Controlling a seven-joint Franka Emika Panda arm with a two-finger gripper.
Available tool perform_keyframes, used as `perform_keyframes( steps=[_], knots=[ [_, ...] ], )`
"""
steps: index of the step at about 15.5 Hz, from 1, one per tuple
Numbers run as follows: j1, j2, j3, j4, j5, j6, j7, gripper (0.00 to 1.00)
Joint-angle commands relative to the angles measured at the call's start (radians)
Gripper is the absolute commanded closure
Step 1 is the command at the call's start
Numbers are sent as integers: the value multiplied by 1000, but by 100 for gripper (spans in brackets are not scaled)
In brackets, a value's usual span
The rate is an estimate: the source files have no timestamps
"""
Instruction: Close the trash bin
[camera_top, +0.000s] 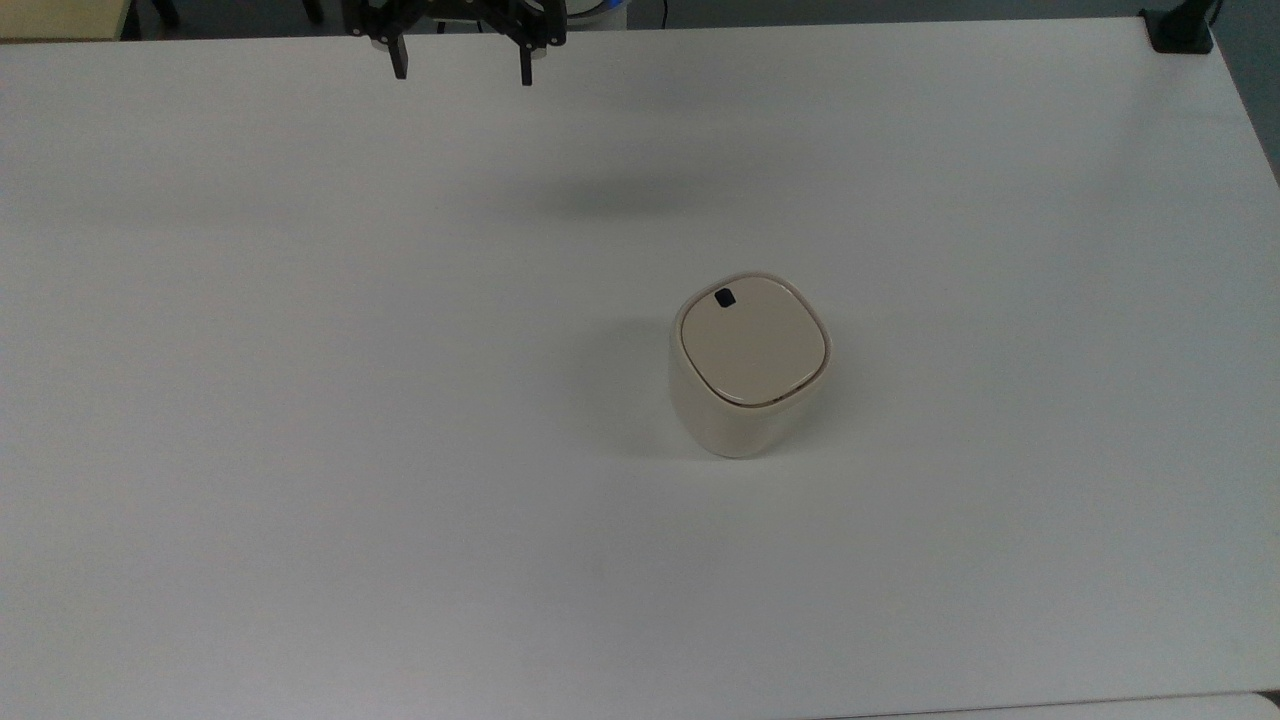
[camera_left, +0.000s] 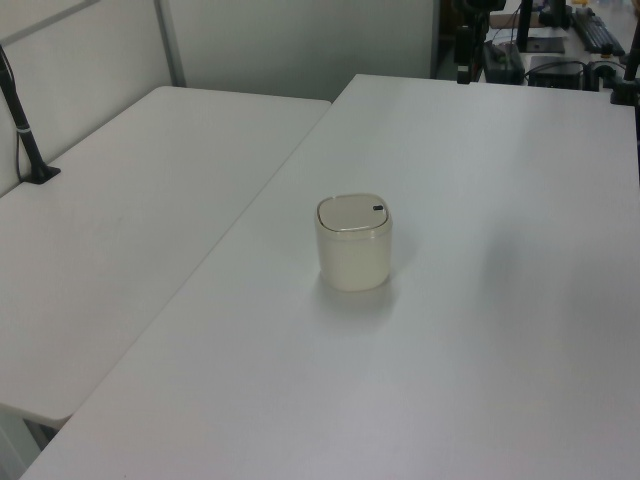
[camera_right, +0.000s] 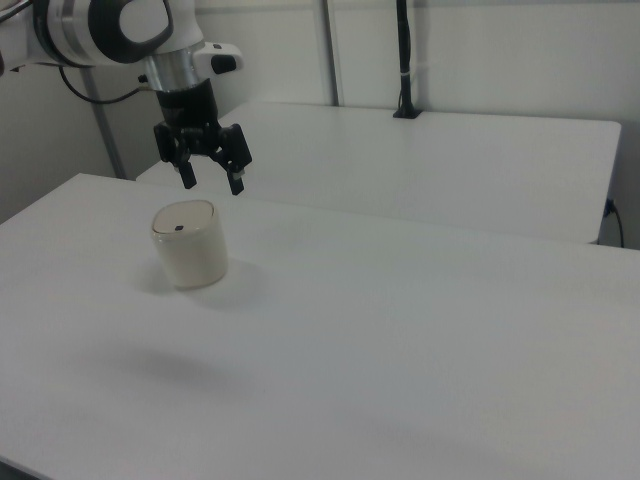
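While the white surface (camera_top: 300, 400) spreads across nearly the whole top view, a second white table (camera_left: 120, 200) stands beside it on the left view's left, the two meeting along a long seam, and a black post (camera_right: 404, 60) rises from that table's far edge in the right view. Next in size comes the arm (camera_right: 110, 30), white with black joints, reaching in from the right view's upper left and pointing downward. The bin (camera_top: 748, 365) stands upright on the surface, a little right of centre in the top view, cream in colour, with a rounded-square body narrowing toward its base. Its lid (camera_top: 754, 340) lies flat and shut on the rim, with only a thin dark line showing along the edge nearest the top view's bottom. The jaws (camera_top: 463, 70) hang in the air at the top view's upper edge, left of centre, well apart from the bin and above the surface; in the right view they (camera_right: 212, 180) hover just above and behind the bin (camera_right: 188, 244). They are spread wide and grip nothing. A small black mark (camera_top: 723, 297) sits on the lid near its upper left corner in the top view.
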Motion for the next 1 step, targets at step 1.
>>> perform_keyframes(
  steps=[1],
  knots=[
    [11, -23, -11, -21, -6, -5, 13, 0]
  ],
)
